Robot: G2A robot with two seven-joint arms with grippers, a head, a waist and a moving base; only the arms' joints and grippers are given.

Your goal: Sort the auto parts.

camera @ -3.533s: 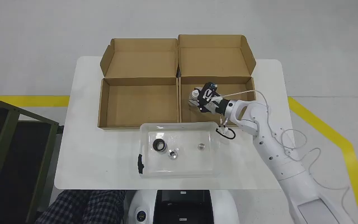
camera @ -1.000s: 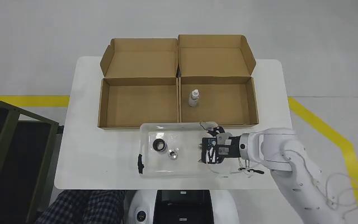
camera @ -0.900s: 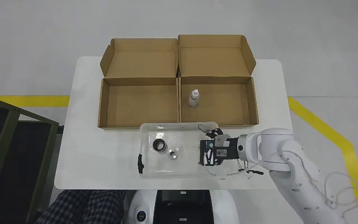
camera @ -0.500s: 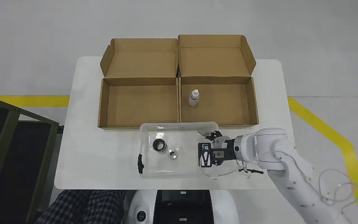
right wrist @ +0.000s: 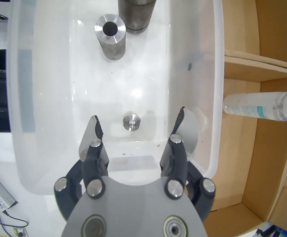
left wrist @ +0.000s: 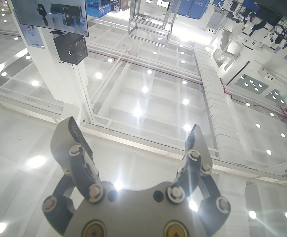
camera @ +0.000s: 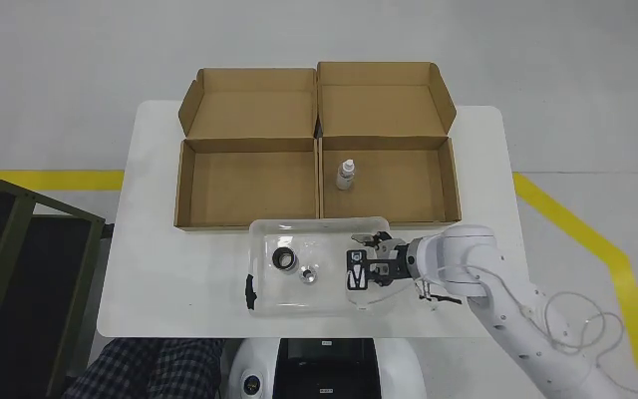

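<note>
A white table (camera: 169,249) stands on a grey floor with yellow lines. At the far side of the table there are two open brown cardboard boxes side by side, the left box (camera: 249,190) and the right box (camera: 399,195). In front of them lies a clear plastic tray (camera: 329,297).

The right gripper (camera: 350,270) hangs over the right half of the tray, and its fingers are spread wide. In the right wrist view the small silver round stud (right wrist: 131,122) stands on the tray floor between the two fingertips of this gripper (right wrist: 138,117), and neither finger touches it. Farther along the tray stand a hollow silver metal cylinder (right wrist: 109,40) and, just beside it, a dark metal ring part (right wrist: 136,15).

3.5 s ago this gripper was over the right box and held the small white plastic bottle (camera: 345,175). Now the bottle stands free in that box, near its left wall. Since 1.0 s ago the gripper has shifted a little more toward the middle of the tray.

The left gripper (left wrist: 133,125) points up at the ceiling of the hall, with its fingers spread and nothing between them.
</note>
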